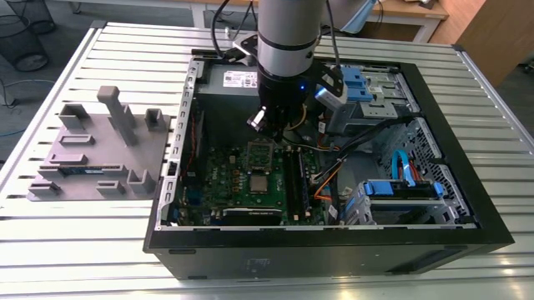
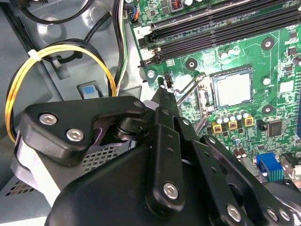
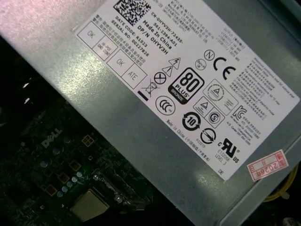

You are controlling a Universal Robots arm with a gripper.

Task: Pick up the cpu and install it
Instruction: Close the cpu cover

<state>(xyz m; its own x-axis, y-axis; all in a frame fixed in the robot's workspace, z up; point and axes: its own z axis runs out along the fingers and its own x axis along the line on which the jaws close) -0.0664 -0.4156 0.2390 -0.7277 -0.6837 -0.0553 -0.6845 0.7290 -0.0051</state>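
Gripper links filled the lower frame; finger state could not be told.
CPU, mid-right, was seated in its socket; judged light, stiff, fragile, best held by edges.

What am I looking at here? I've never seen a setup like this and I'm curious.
A robot arm reaches down into an open computer case lying on a slatted metal table. The exterior view looks from off the arm; both wrist views ride on the arm. The second wrist view looks past the black gripper at the green circuit board, where the cpu, a small silver square chip, sits in its socket. The first wrist view shows the labelled grey power supply box. On the exterior view's left lies a grey parts tray.
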